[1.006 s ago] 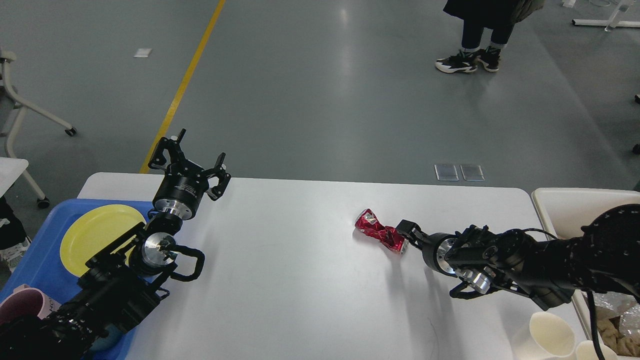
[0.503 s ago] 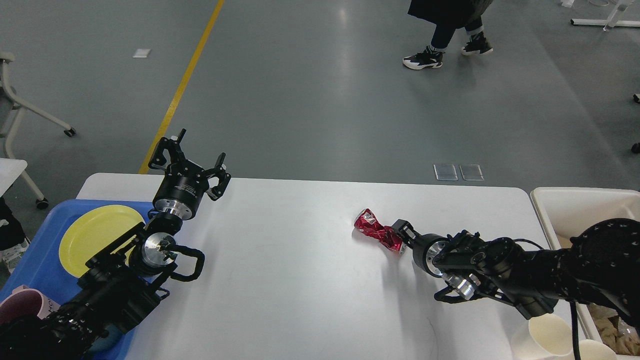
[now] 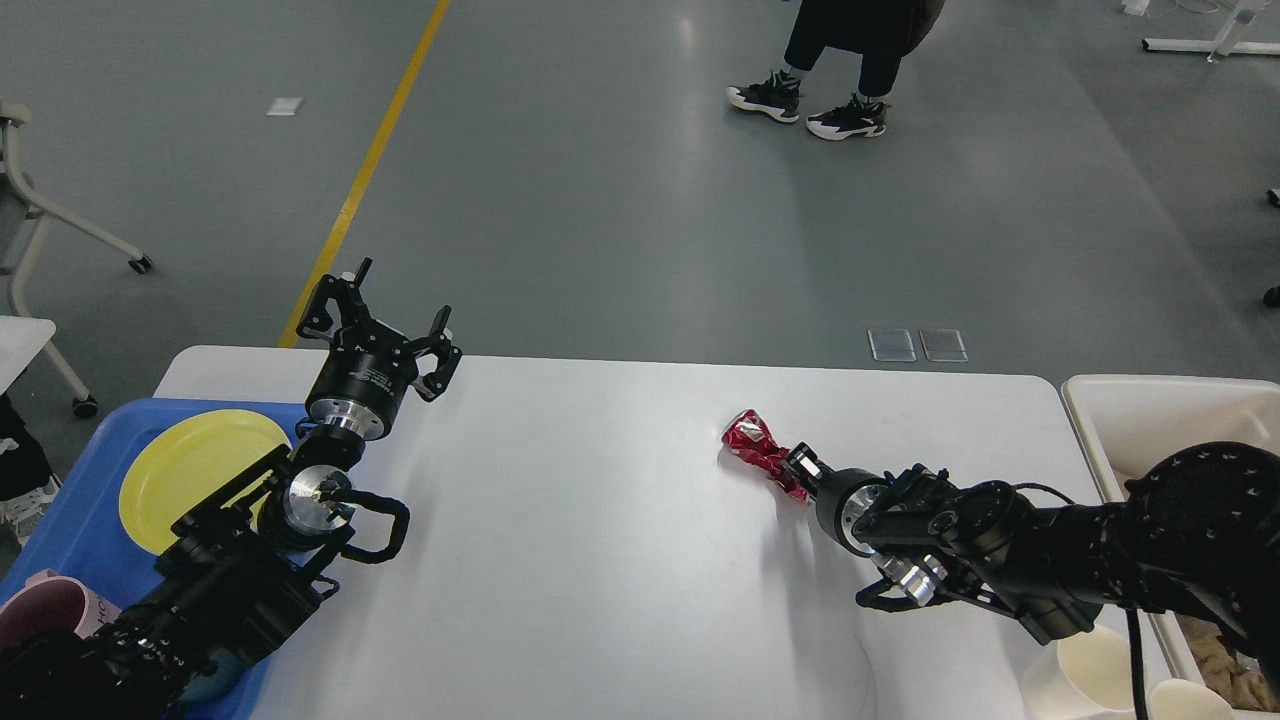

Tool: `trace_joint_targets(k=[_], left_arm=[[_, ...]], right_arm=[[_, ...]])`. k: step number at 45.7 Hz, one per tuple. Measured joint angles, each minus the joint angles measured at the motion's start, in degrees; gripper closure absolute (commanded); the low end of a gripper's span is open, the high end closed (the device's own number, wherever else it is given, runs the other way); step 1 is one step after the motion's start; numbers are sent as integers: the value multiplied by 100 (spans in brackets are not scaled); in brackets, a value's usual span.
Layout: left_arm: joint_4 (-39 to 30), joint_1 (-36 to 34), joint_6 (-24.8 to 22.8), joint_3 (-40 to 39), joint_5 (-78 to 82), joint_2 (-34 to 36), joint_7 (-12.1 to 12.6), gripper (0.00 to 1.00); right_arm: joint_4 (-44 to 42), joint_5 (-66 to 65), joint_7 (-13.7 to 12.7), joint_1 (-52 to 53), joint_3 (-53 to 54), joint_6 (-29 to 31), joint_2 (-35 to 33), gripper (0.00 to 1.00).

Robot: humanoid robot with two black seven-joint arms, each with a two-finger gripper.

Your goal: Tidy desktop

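Note:
The white desktop (image 3: 600, 560) fills the lower middle of the head view. A crushed red can (image 3: 755, 448) lies right of its centre, tilted up at its far end. My right gripper (image 3: 797, 468) comes in from the right and is shut on the can's near end. Its fingers are small and dark against the can. My left gripper (image 3: 385, 318) is open and empty, raised over the desktop's far left corner.
A blue tray (image 3: 60, 540) at the left holds a yellow plate (image 3: 190, 470) and a pink cup (image 3: 40, 610). A cream-white bin (image 3: 1150, 410) stands at the right edge. White paper cups (image 3: 1095, 665) stand at the front right. A person (image 3: 830, 60) walks on the floor beyond.
My right arm has slid left and the red can has shifted and tilted upward with it. The person beyond has walked left. My left arm has not moved.

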Motion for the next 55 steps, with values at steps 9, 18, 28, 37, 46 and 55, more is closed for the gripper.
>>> trace_joint_targets(k=[9, 18, 28, 37, 46, 55], left_arm=[[0, 0, 0, 0, 0, -1, 0, 4], [0, 0, 0, 0, 3, 0, 0, 4], [0, -1, 0, 0, 4, 1, 0, 4], [0, -1, 0, 0, 2, 1, 0, 4], [0, -1, 0, 0, 1, -1, 0, 4], [0, -1, 0, 0, 1, 0, 0, 4]], right_arm=[[-5, 20, 0, -12, 0, -75, -12, 100], [15, 22, 0, 40, 0, -100, -17, 100], [29, 21, -2, 38, 2, -100, -17, 100], [30, 21, -4, 24, 4, -100, -25, 100], [28, 22, -5, 15, 4, -99, -42, 100], [24, 21, -5, 12, -1, -99, -63, 100]])
